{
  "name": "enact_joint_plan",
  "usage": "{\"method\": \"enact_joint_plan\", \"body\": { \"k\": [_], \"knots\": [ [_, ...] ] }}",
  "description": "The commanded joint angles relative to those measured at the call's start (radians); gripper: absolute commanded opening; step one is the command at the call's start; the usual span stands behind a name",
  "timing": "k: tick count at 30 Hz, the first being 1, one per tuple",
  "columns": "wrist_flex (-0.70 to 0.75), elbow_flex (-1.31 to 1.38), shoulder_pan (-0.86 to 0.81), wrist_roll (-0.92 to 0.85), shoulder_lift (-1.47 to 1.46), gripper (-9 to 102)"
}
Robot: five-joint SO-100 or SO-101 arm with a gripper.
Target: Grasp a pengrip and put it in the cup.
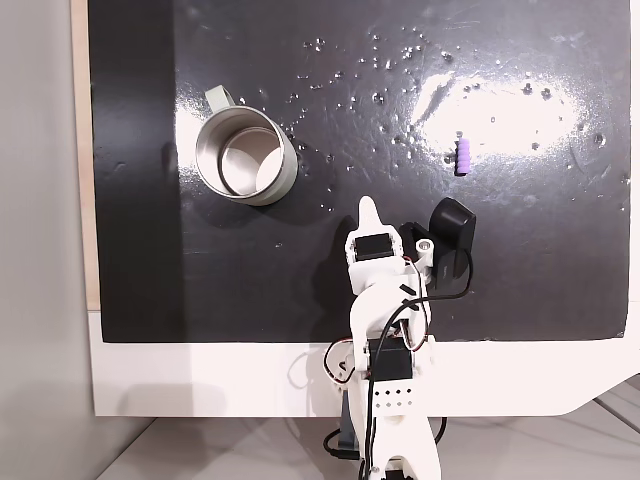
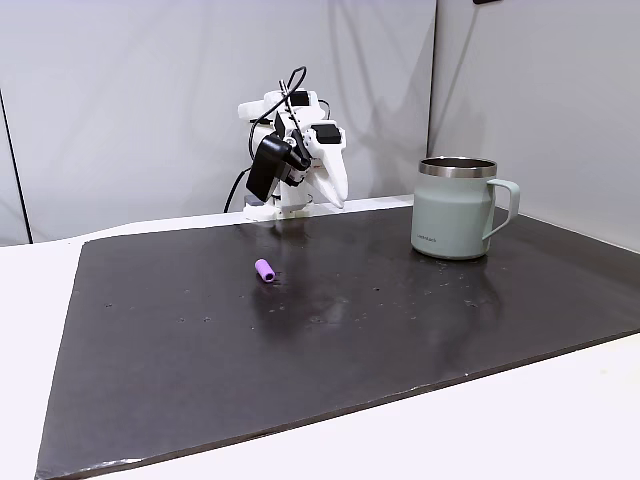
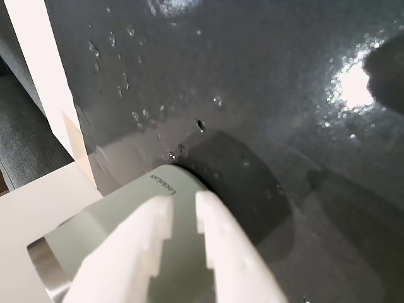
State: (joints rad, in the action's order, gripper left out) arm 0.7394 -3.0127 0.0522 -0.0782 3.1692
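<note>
The pengrip (image 1: 462, 154), a tiny purple ribbed cylinder, lies on the black mat to the right in a fixed view and left of centre (image 2: 265, 271) in the other. The cup (image 1: 287, 170), a pale grey-green mug with a shiny inside, stands upright at the mat's left; the side-on fixed view has it at the right (image 2: 450, 215). My gripper (image 1: 369, 207) is folded back near the arm's base, between the two and apart from both. In the wrist view its white fingers (image 3: 183, 203) stand almost together with nothing held, pointing at the mug's wall (image 3: 107, 221).
The black mat (image 1: 520, 290) lies on a white table (image 1: 200, 375). A black camera (image 1: 452, 225) sits beside the gripper. The arm's base (image 1: 395, 400) stands at the mat's near edge. Glare patches mark the mat near the pengrip.
</note>
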Motion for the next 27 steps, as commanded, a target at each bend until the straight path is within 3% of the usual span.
{"method": "enact_joint_plan", "body": {
  "k": [1, 7, 20, 27],
  "knots": [
    [0.002, 0.006, 0.003, -0.005, 0.008, 0],
    [0.002, 0.017, 0.012, -0.020, 0.008, 0],
    [0.495, 0.482, -0.069, -0.552, -0.008, 0],
    [0.617, 0.759, -0.147, -0.785, -0.242, 0]
  ]
}}
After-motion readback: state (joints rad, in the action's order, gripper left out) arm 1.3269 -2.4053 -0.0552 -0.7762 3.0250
